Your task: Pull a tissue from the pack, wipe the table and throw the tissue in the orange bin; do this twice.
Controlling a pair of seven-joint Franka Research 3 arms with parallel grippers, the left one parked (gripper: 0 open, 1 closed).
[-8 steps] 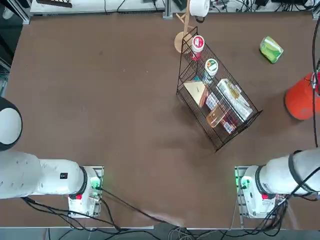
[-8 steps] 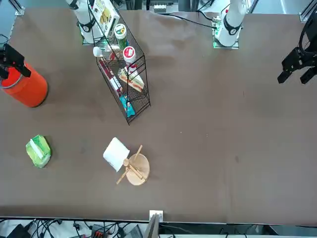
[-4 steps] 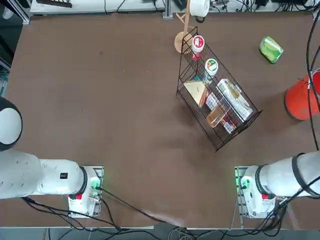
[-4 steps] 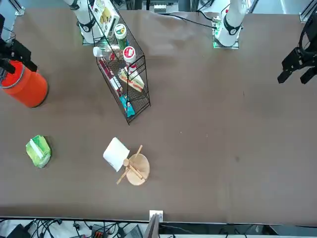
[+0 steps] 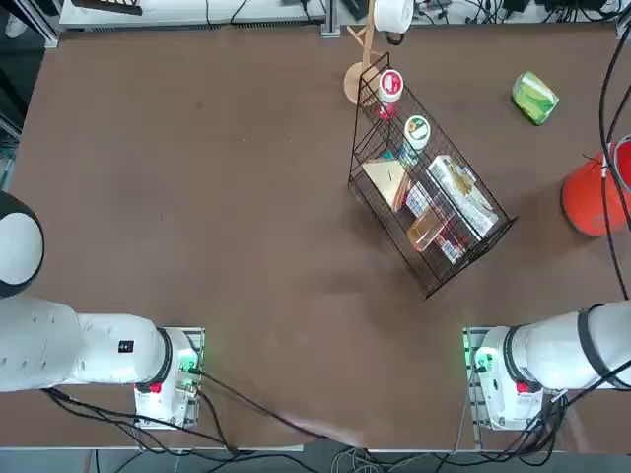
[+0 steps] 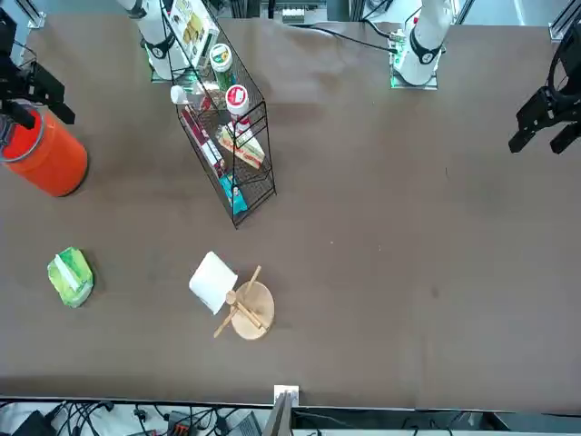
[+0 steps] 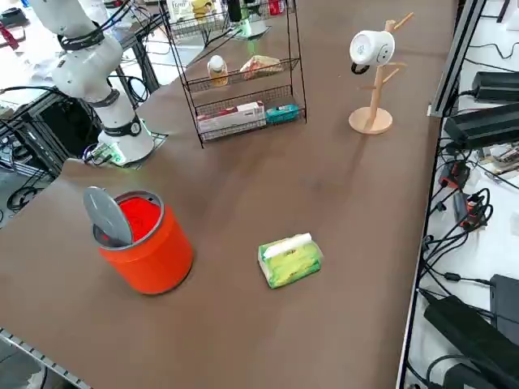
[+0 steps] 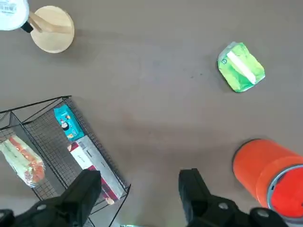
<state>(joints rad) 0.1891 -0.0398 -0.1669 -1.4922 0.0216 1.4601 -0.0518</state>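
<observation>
Right gripper (image 8: 139, 194) raised above the desk (image 5: 197, 197), near the robot's-right edge, above the orange bin (image 6: 44, 156) in the front view; fingers (image 8: 83, 191) wide apart, empty, pointing down. Green tissue pack (image 7: 289, 259) flat on the desk near the far right corner, well apart from the gripper, a white strip across its top. Orange bin upright just beside the right edge, nearer the robot than the pack, a grey flap (image 7: 107, 215) tilted in its mouth, red inside. Black wire basket (image 5: 426, 192) in the desk's right half, between the pack and the desk's middle, holding red-lidded cup (image 5: 390, 84), green-lidded cup (image 5: 417, 129), a wrapped sandwich (image 8: 21, 161), a teal packet (image 8: 66, 123) and flat boxes. Wooden mug tree (image 7: 373, 97) at the basket's far end, a white mug (image 7: 370, 47) hanging on one peg. No tissue visible out of the pack or on the desk.
</observation>
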